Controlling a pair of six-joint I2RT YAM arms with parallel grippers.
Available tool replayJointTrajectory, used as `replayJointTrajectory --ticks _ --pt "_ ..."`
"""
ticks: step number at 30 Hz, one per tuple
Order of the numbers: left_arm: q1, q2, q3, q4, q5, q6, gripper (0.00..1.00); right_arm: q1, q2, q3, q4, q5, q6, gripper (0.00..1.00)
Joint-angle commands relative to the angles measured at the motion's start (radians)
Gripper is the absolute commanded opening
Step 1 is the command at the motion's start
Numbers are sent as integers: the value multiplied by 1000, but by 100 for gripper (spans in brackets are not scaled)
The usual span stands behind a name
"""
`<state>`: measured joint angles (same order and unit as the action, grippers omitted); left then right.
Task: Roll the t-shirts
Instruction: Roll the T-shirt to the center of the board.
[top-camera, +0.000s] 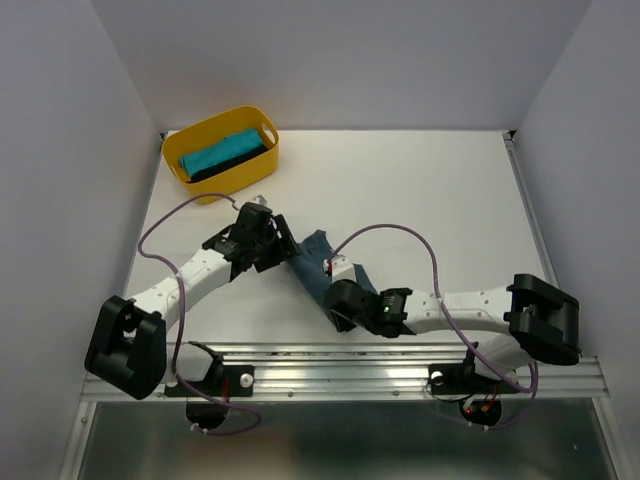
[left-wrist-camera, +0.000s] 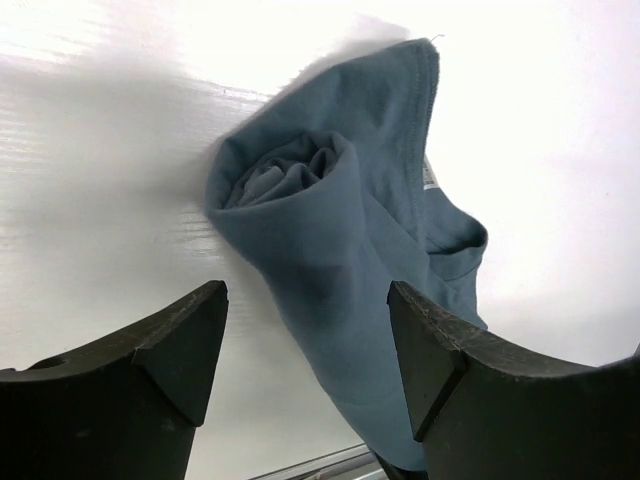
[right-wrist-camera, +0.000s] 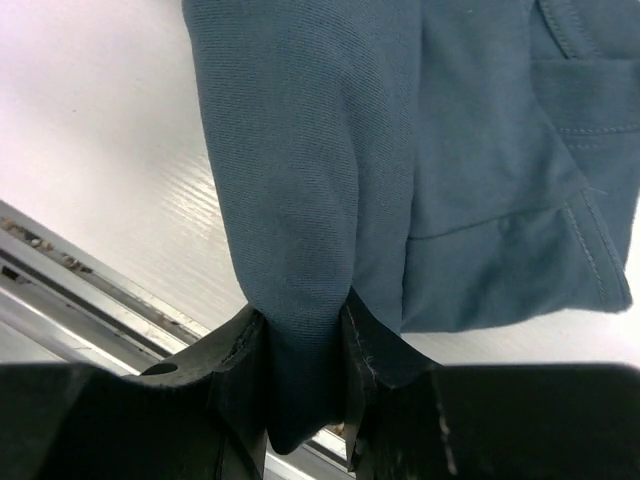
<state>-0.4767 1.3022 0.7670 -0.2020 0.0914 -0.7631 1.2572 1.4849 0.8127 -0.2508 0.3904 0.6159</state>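
Right gripper (right-wrist-camera: 302, 325) pinches one end of the rolled blue shirt (right-wrist-camera: 300, 180).
Left gripper (left-wrist-camera: 308, 300) stands open, the roll's other end just ahead between its fingers, lying on the table (left-wrist-camera: 100, 150).

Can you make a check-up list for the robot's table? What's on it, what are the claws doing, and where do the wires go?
Surface: white table, no spills seen.
Job's things: slate-blue t-shirt lies mid-table, partly rolled; turquoise t-shirt and black t-shirt lie side by side in the tub.
Clutter: yellow tub at the far-left corner; nothing else seen.
Claws: left claw is open, facing the roll's end; right claw is shut on the slate-blue t-shirt.
Cables: purple cables loop along each arm; the right one arcs close beside the shirt.
Surroundings: pale walls on three sides; metal rail along the near edge.
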Motion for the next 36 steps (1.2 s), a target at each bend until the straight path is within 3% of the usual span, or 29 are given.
replayJointTrajectory --ticks 1,9,17,22,23,28,32,36 --pt "0 -78 57 -65 -61 39 77 -44 -28 -32 117 -231 -30 1" --pt "-3 -127 52 -83 -36 62 74 -186 -71 -122 286 -526 24 1" --pt "-43 -130 31 -59 22 87 68 -278 -86 -228 452 -703 125 1" --pt "-79 -93 31 -37 37 93 49 -335 -90 -303 560 -791 206 1" --pt "-86 -89 31 -31 42 94 39 -353 -94 -329 603 -808 220 1" --pt "-99 -64 41 -22 50 99 13 -404 -94 -392 717 -900 297 1" --pt "-100 -43 55 -11 60 107 0 -436 -74 -425 792 -944 330 1" --pt "-103 -15 69 3 65 114 0 -456 -52 -449 847 -999 361 1"
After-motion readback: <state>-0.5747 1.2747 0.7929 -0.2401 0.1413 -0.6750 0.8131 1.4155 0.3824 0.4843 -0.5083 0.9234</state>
